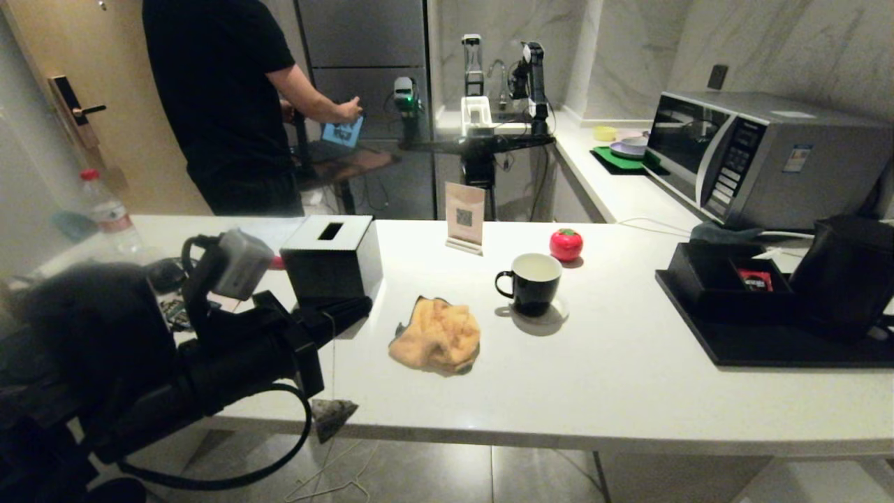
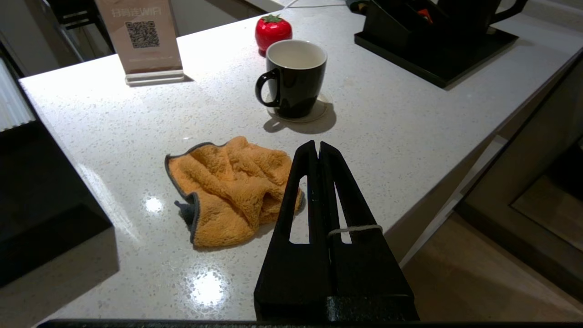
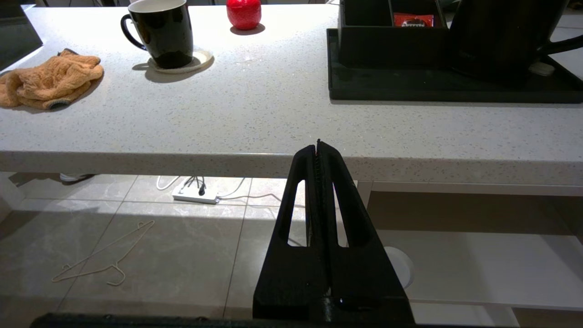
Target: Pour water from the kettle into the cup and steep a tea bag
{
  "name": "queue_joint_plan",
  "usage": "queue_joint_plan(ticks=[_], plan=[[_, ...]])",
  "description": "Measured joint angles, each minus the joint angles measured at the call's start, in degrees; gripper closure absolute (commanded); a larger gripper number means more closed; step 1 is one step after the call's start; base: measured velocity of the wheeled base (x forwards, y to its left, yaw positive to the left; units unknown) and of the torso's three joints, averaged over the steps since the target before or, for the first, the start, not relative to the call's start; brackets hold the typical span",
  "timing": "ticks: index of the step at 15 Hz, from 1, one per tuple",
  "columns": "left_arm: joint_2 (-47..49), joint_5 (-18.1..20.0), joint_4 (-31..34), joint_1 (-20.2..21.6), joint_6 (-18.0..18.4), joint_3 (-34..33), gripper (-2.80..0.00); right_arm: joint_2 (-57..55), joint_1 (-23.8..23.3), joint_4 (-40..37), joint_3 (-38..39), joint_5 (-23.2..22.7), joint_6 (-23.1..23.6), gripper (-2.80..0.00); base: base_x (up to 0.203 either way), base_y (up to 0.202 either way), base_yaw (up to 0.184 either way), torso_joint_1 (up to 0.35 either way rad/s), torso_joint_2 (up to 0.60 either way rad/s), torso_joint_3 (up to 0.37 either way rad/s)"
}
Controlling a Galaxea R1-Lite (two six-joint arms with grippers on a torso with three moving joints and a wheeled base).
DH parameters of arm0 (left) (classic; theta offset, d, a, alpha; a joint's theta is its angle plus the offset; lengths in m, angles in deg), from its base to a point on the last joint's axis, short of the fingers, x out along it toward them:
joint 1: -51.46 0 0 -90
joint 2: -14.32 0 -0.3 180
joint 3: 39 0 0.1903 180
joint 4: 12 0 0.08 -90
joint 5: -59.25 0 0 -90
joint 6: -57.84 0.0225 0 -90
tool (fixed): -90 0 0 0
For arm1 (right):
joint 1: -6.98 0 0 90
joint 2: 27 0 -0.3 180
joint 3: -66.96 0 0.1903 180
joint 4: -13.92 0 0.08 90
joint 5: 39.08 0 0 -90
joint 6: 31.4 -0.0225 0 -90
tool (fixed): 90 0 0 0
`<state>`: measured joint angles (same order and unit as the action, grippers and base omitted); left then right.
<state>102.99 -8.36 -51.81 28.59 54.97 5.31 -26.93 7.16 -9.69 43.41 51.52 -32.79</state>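
Black against the pale speckled counter (image 1: pixel 628 363), the cup (image 1: pixel 531 283) stands on a small round coaster near the middle of the worktop, its white inside showing and its handle turned toward my left. My left gripper (image 1: pixel 360 307) hangs over the near left part of the counter, just beside the black tissue box (image 1: pixel 334 260), its fingers pressed together on a thin string; from that string a tea bag (image 1: pixel 332 416) dangles down past the counter's front edge. In my left wrist view the string (image 2: pixel 355 229) crosses one finger, and the crumpled orange cloth (image 2: pixel 227 191) lies just to the left of my fingers. The kettle (image 1: pixel 848 272) sits well apart on my far right, on the black tray (image 1: pixel 768 346), just beside the low compartment box (image 1: pixel 726 276) that holds a red packet. A small red tomato-shaped thing (image 1: pixel 566 244) sits just behind the cup. My right gripper (image 3: pixel 319 146) hangs in front of the counter's front edge, higher than the worktop, fingers closed flat together and holding nothing. A person (image 1: pixel 230 98) in a black shirt stands beyond the counter.
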Motion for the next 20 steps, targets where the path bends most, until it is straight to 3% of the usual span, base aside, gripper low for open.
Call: queue_joint_plan(ticks=[7, 11, 20], plan=[[-0.1, -1.1, 0.1, 0.0, -0.2, 1.9, 0.0, 0.0, 0.0, 0.0, 0.0, 0.0, 0.0, 0.0, 0.0, 0.0, 0.0, 0.0, 0.0, 0.0], [0.7, -4.5, 1.1, 0.2, -0.5, 7.4, 0.0, 0.0, 0.0, 0.0, 0.0, 0.0, 0.0, 0.0, 0.0, 0.0, 0.0, 0.0, 0.0, 0.0], [14.2, -4.8, 1.6, -0.1, -0.9, 25.6, 0.0, 0.0, 0.0, 0.0, 0.0, 0.0, 0.0, 0.0, 0.0, 0.0, 0.0, 0.0, 0.0, 0.0]])
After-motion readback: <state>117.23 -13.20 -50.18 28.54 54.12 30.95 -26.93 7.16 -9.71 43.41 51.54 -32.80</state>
